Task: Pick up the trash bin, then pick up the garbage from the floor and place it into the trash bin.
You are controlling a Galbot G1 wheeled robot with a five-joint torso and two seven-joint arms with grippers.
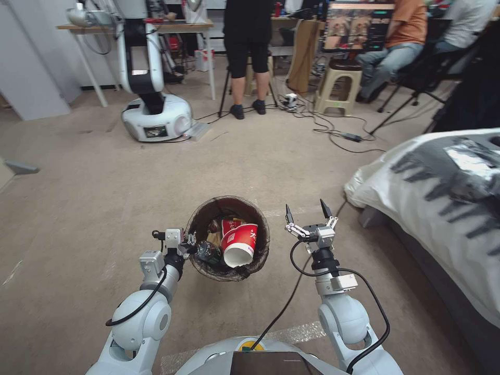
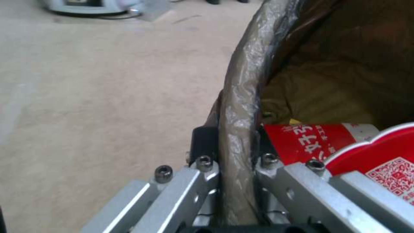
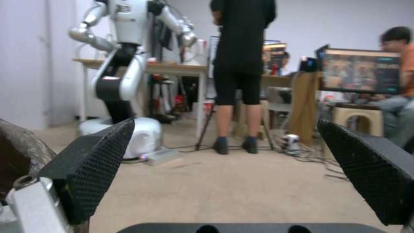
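At the lower centre of the head view, the left gripper [image 1: 188, 245] has its jaws closed on the trash bin [image 1: 200, 216] rim, while the right gripper [image 1: 308, 211], jaws wide open and empty, waits just beside the bin's right.

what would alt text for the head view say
The left pincer grips the rim of the trash bin, which holds a red paper cup and other litter. The right pincer is open and empty beside it, above the beige floor.
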